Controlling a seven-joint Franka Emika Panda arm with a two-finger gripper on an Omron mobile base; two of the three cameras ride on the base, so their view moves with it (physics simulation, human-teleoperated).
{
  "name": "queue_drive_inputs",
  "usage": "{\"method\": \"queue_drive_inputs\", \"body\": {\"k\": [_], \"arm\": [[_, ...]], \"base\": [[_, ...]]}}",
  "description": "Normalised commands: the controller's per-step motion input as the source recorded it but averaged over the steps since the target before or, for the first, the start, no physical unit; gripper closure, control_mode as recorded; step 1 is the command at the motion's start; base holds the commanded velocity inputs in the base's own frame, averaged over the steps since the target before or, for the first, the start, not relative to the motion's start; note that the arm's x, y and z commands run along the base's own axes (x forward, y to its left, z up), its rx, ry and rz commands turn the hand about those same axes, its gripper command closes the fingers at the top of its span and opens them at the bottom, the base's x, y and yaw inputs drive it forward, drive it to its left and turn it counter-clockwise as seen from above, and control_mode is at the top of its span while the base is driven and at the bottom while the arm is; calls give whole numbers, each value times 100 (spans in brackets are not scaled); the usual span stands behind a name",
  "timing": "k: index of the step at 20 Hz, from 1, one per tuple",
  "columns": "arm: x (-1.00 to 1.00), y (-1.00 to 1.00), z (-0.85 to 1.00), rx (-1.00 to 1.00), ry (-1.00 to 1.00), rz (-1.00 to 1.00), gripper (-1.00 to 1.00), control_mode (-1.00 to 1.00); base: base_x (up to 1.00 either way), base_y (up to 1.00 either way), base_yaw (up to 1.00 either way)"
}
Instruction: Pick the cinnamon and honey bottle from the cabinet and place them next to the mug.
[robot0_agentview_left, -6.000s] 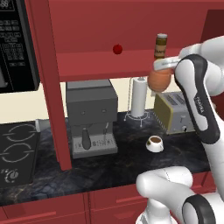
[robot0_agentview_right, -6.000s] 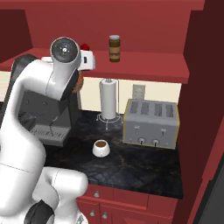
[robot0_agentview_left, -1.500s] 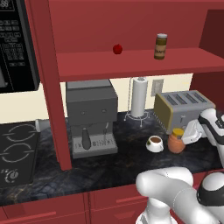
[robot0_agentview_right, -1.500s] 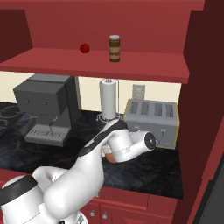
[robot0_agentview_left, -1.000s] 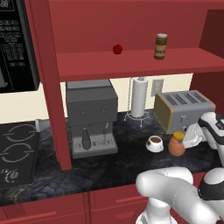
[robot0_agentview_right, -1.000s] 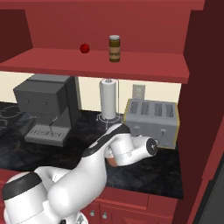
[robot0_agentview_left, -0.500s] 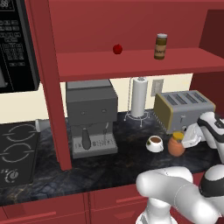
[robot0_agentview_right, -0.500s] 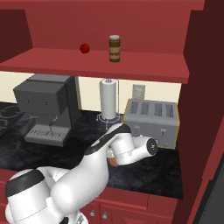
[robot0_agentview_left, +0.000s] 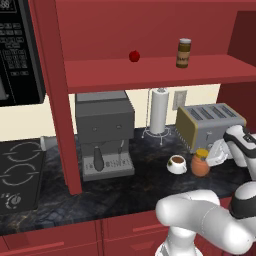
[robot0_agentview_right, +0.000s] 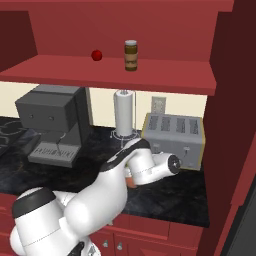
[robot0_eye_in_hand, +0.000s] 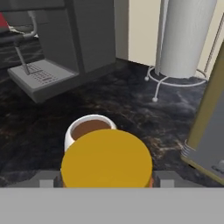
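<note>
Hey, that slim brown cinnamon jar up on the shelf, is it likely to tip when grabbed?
The cinnamon stands tall and narrow on the cabinet shelf, so a sideways nudge could probably topple it. Being cylindrical, it would likely roll once down. It looks rigid, so a firm squeeze should hold.

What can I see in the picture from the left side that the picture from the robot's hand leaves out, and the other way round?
Left side alone: the red cabinet with the cinnamon and a red ball on its shelf, plus the hand beside the honey bottle. Hand picture alone: a close look down on the bottle's yellow lid, with brown liquid in the mug just behind. Both: mug, honey bottle, coffee machine, paper towel roll, toaster.
</note>
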Motion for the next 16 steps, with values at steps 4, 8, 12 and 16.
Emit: {"method": "queue_drive_inputs", "body": {"k": [4,8,12,16], "arm": [[1,0,-19,0,0,0,100,-100],[0,0,-30,0,0,0,100,-100],[0,0,-18,0,0,0,100,-100],[0,0,0,0,0,0,100,-100]], "base": [[0,0,0],[0,0,0],[0,0,0],[0,0,0]]}}
